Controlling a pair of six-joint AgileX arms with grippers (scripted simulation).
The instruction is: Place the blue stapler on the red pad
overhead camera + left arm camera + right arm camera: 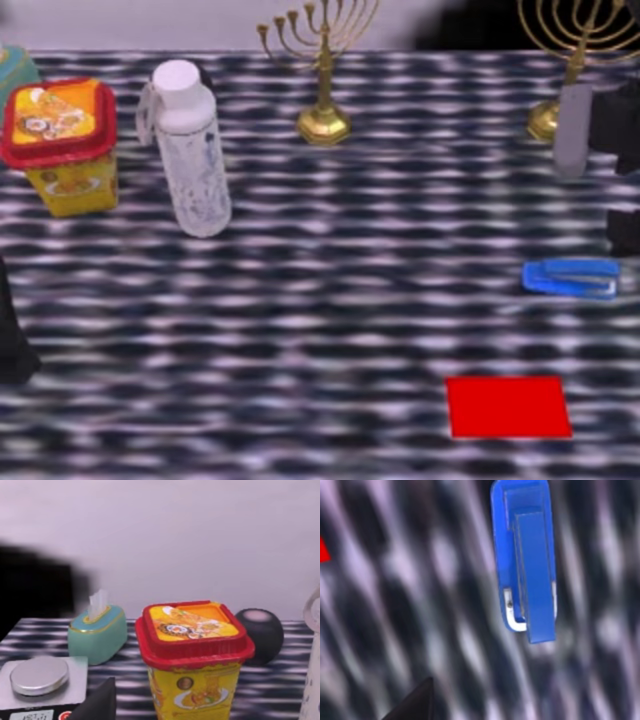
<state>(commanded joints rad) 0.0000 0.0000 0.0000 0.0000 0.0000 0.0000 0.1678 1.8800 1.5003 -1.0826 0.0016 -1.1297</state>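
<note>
Blue stapler (572, 277) lies flat on the counter (330, 300) at the right side, apart from the red pad (508, 407) nearer the front edge. Right arm sits at the right edge above the stapler, left arm at the left edge; fingers' state cannot be told for either.

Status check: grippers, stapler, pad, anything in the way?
Right gripper above small bright-blue stapler, not holding; left arm parked at table's left edge. Stapler lies flat, apart from flat red square pad. Bare tablecloth between them.
</note>
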